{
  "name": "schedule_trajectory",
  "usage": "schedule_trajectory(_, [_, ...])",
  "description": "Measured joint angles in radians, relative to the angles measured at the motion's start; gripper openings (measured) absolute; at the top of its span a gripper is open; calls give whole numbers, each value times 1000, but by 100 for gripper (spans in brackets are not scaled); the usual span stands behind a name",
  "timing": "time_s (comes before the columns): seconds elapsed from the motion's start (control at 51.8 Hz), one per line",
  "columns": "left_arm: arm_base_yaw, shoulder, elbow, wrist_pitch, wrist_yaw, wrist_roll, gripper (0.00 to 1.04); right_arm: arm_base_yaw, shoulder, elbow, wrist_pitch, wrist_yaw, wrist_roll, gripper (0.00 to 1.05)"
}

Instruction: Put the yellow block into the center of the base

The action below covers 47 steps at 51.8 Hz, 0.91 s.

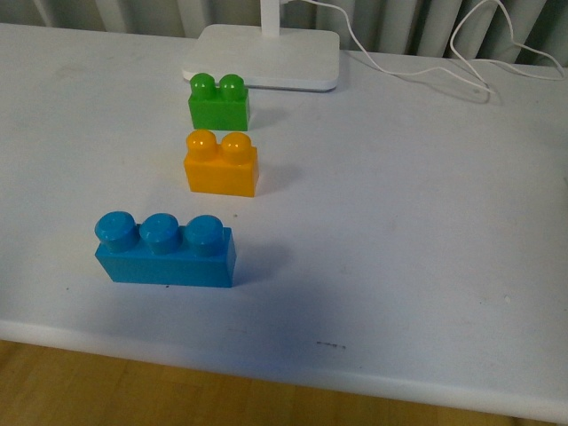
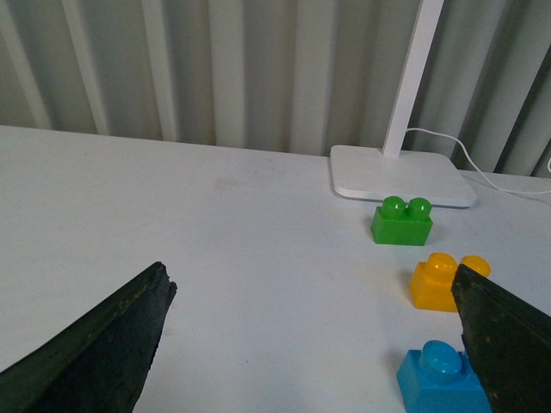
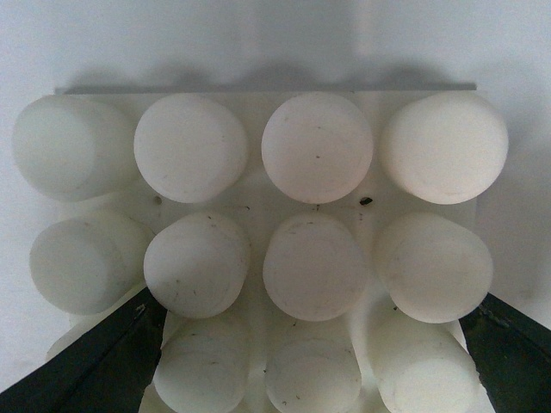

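The yellow block (image 1: 221, 164) stands upright on the white table, between the green brick (image 1: 218, 102) behind it and the blue three-stud brick (image 1: 166, 250) in front. Neither gripper shows in the front view. In the left wrist view my left gripper (image 2: 310, 344) is open and empty above bare table, and the yellow block (image 2: 435, 282) lies beside one finger (image 2: 504, 344), partly hidden by it. In the right wrist view my right gripper (image 3: 301, 366) is open, close above the white studded base (image 3: 258, 202), with one finger at each side of it. The base is out of the front view.
The white lamp foot (image 1: 264, 55) with its pole stands at the table's back, just behind the green brick. White cables (image 1: 461, 67) trail at the back right. The table's front edge (image 1: 284, 373) runs close before the blue brick.
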Motion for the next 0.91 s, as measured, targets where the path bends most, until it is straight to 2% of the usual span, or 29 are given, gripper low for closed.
schedule_trajectory(0.193, [0, 0, 0, 0, 0, 0, 98, 151, -29, -42, 44, 24, 175, 96])
schedule_trajectory(0.444, [0, 0, 0, 0, 0, 0, 98, 283, -28, -42, 61, 53, 317, 96])
schedule_trajectory(0.618, [0, 0, 0, 0, 0, 0, 98, 380, 0, -10, 63, 107, 418, 96])
schedule_trajectory(0.908, [0, 0, 0, 0, 0, 0, 98, 450, 57, 71, 42, 138, 473, 96])
